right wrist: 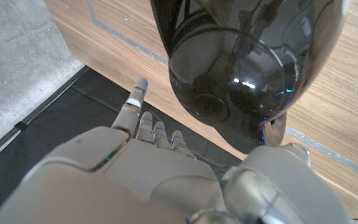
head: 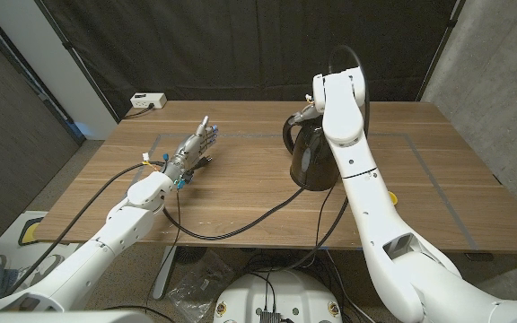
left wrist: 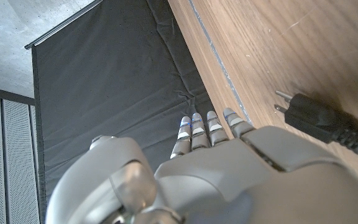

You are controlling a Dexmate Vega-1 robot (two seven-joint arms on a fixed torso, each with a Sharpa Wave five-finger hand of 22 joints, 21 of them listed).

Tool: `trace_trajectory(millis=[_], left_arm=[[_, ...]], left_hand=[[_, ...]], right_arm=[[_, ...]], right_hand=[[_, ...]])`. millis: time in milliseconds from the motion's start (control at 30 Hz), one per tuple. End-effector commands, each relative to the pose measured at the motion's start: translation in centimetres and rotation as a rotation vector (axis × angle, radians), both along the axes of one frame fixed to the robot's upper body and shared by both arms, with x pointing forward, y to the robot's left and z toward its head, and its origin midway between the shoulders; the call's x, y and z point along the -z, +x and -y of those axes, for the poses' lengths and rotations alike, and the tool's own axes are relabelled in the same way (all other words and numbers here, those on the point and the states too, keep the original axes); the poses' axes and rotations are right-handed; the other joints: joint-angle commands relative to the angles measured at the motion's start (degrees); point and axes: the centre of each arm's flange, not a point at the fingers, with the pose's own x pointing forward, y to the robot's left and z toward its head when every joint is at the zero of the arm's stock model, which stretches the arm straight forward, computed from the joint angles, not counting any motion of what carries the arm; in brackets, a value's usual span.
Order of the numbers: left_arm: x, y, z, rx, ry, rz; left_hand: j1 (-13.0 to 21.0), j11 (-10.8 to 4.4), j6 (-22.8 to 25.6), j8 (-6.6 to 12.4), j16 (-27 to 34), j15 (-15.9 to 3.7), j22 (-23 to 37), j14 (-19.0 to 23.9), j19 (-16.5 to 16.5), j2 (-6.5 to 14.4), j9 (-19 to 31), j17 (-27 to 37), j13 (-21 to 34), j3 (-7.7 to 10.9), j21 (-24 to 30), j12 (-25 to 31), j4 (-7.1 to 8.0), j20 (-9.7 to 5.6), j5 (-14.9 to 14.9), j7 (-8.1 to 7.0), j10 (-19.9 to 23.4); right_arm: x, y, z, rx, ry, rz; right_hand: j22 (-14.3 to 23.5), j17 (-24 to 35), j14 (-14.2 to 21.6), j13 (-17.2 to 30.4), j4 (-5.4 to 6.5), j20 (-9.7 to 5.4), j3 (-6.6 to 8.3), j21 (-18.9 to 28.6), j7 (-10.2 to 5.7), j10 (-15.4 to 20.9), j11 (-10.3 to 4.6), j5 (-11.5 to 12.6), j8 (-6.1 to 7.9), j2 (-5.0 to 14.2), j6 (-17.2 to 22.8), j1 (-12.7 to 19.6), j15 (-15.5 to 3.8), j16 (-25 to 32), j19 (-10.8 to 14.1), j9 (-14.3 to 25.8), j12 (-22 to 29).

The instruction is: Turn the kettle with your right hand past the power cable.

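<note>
Kettle [head: 311, 154] stands right of centre on the table [head: 438, 179], about midway back, dark and glossy. Your right hand [head: 308, 112] is up at its top, by the lid and handle. In the right wrist view the hand [right wrist: 148, 168] sits just beside the kettle's [right wrist: 247, 68] rounded body with the fingers [right wrist: 143, 121] reaching past it, straight and together. Whether anything is actually gripped you cannot tell from here; the forearm covers the contact in the head view.

Power cable [head: 240, 224] runs from the kettle's base across the near half of the table and curves round to the left. Its plug [left wrist: 319, 118] lies loose on the wood by your left hand [head: 191, 151], which holds nothing, fingers straight and close together.

Risks:
- A turn made with only a loose touch could slip off the slick shell, leaving the kettle short of the cable.
- Pushing high on the body could tip it rather than spin it.
- The cable may wind or drag with the base and tug the plug toward the left hand.

Room: open wood to the kettle's right and front. The far edge is well behind it, but keep the turn in place rather than sliding backward.
</note>
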Motion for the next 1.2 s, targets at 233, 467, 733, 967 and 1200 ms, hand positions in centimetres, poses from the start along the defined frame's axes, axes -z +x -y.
trace_trajectory(millis=[233, 467, 733, 967, 1200], left_arm=[[0.0, -0.1, -0.4, -0.007, 0.001, -0.002], [-0.2, -0.5, -0.8, -0.017, 0.012, -0.003], [-0.2, -0.6, -0.9, -0.014, 0.009, -0.002], [-0.2, -0.5, -0.8, -0.008, 0.007, -0.001], [-0.1, -0.2, -0.5, -0.007, 0.005, 0.006]], left_hand=[[0.5, -0.05, 0.4, -0.10, -0.1, 0.05, 0.1, 0.4, -0.1, 0.1, 0.3, 0.2, 0.3, -0.23, 0.0, -0.1, 0.17, 0.39, -0.1, -0.16, 0.4], [0.5, -0.01, 0.5, -0.13, 0.0, 0.02, 0.1, 0.4, -0.1, 0.1, 0.3, 0.2, 0.3, -0.22, 0.1, -0.2, 0.20, 0.38, -0.2, -0.08, 0.3], [0.6, -0.03, 0.5, -0.19, 0.0, -0.02, 0.1, 0.4, -0.1, 0.1, 0.3, 0.2, 0.3, -0.21, 0.1, -0.2, 0.23, 0.36, -0.2, -0.16, 0.4], [0.6, -0.05, 0.5, -0.21, 0.0, 0.05, 0.1, 0.4, -0.1, 0.1, 0.3, 0.2, 0.3, -0.20, 0.1, -0.2, 0.25, 0.37, -0.3, -0.19, 0.3], [0.7, 0.05, 0.5, -0.23, -0.1, 0.00, 0.1, 0.4, -0.1, 0.1, 0.3, 0.2, 0.3, -0.20, 0.1, -0.2, 0.28, 0.40, -0.3, -0.19, 0.4]], right_arm=[[-0.5, -2.5, 0.1, -0.137, 0.033, 0.173], [0.4, -3.1, 0.4, -0.223, 0.080, 0.292], [0.5, -2.9, 0.3, -0.223, 0.091, 0.283], [0.4, -2.8, 0.3, -0.227, 0.097, 0.279], [0.6, -2.7, 0.4, -0.220, 0.087, 0.279]], right_hand=[[0.3, 0.3, 0.5, 0.1, 0.28, -0.07, -0.82, 0.6, -0.32, 1.3, -0.06, 0.5, 0.59, 0.40, 0.3, -0.8, 0.06, 1.3, -2.9, 0.2, 1.1], [0.4, 0.2, 3.2, 0.0, 0.12, -0.10, -1.21, 1.3, -1.70, 5.5, -0.16, 0.5, 1.55, 0.77, 3.1, -0.6, 0.02, 1.7, -2.9, 0.1, 2.3], [0.4, 0.2, 3.9, 0.0, 0.04, -0.10, -1.24, 1.5, -1.97, 6.3, -0.13, 0.5, 1.69, 0.96, 3.9, -0.4, 0.01, 1.8, -2.6, 0.0, 2.5], [0.4, 0.2, 5.1, -0.1, -0.08, -0.12, -1.21, 1.7, -1.76, 7.1, -0.22, 0.5, 1.90, 1.28, 5.0, -0.1, -0.04, 1.9, -2.0, 0.0, 2.5], [0.4, 0.2, 5.6, -0.1, -0.13, -0.13, -1.16, 1.8, -1.48, 7.3, -0.16, 0.5, 1.86, 1.48, 5.1, 0.0, -0.08, 1.9, -1.7, 0.0, 2.5]])
